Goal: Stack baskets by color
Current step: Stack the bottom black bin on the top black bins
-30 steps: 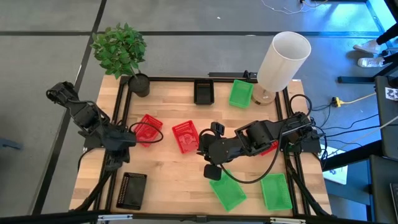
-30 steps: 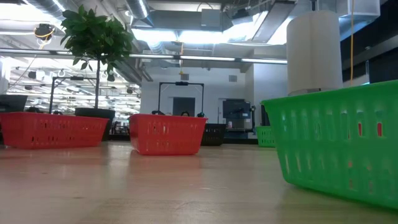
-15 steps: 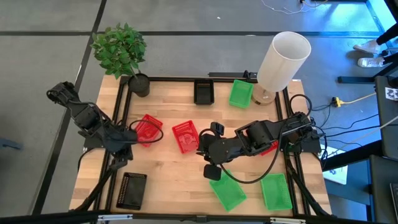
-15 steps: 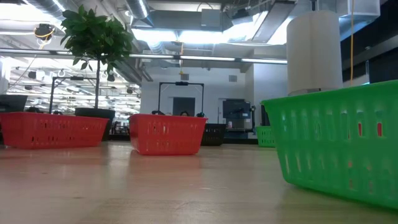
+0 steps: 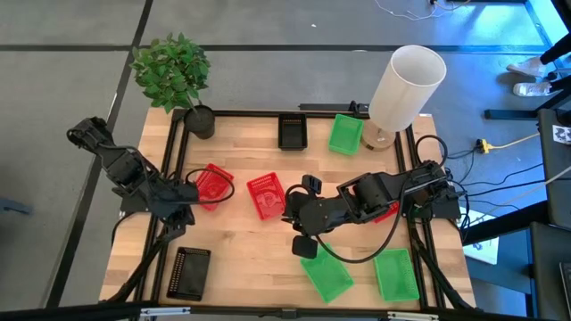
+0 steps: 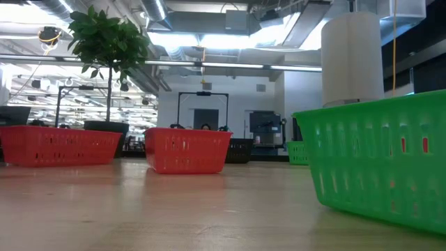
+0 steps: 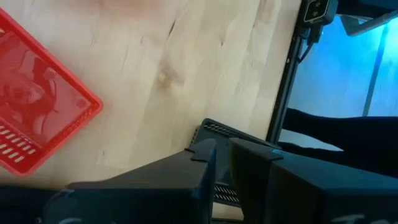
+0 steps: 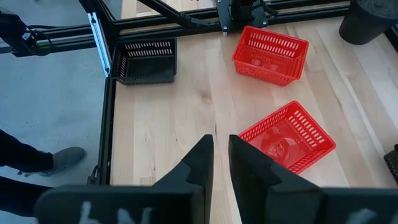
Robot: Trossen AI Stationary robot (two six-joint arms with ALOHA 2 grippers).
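Note:
Two red baskets (image 5: pixel 211 185) (image 5: pixel 266 195) stand on the table's left half. A third red basket (image 5: pixel 386 212) shows only as a sliver under my right arm. Black baskets sit at the far middle (image 5: pixel 293 132) and the near left (image 5: pixel 189 272). Green baskets rest at the far right (image 5: pixel 345 134) and near right (image 5: pixel 326 277) (image 5: pixel 396 274). My left gripper (image 5: pixel 187 192) (image 7: pixel 222 165) hangs beside the left red basket (image 7: pixel 37 124), shut, apart from it. My right gripper (image 5: pixel 294 214) (image 8: pixel 221 158) hovers right of the middle red basket (image 8: pixel 287 138), slightly open and holding nothing.
A tall white cylinder (image 5: pixel 406 85) stands at the far right corner, and a potted plant (image 5: pixel 174 76) stands at the far left corner. A black frame (image 5: pixel 174 152) borders the table. Bare wood lies in the near middle (image 5: pixel 250 259).
My left gripper has turned a little at the wrist beside the left red basket, shifting slightly as it turned. The baskets and my right arm have kept still.

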